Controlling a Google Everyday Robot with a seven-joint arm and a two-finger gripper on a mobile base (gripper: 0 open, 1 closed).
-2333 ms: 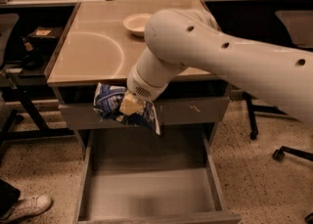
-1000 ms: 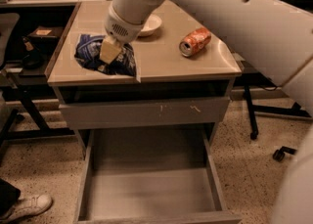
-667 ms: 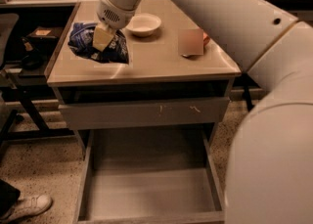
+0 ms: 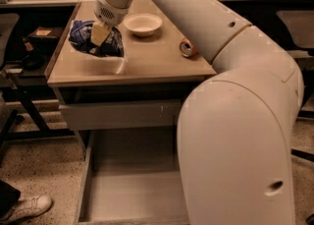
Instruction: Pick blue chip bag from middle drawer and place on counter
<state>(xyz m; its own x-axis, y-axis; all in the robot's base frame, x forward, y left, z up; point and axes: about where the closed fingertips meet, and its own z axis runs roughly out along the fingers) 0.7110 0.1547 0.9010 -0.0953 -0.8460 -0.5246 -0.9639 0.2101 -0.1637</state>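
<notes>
The blue chip bag (image 4: 90,40), dark blue foil with white panels, is over the left part of the beige counter (image 4: 147,57); I cannot tell whether it rests on the top or hangs just above it. My gripper (image 4: 100,33) is at the bag's middle, its pale fingers shut on the bag. My white arm reaches in from the right and fills much of the view. The middle drawer (image 4: 132,189) is pulled open below the counter, its flat grey bottom bare where it shows; my arm hides its right part.
A white bowl (image 4: 143,23) stands on the counter just right of the bag. An orange soda can (image 4: 187,47) lies on its side at the right, partly behind my arm. A grey drawer front (image 4: 117,115) is above the open drawer. A shoe (image 4: 29,207) is on the floor at lower left.
My gripper has carried the bag up from in front of the drawers onto the counter's left part, then further left and back. The camera view has not shifted.
</notes>
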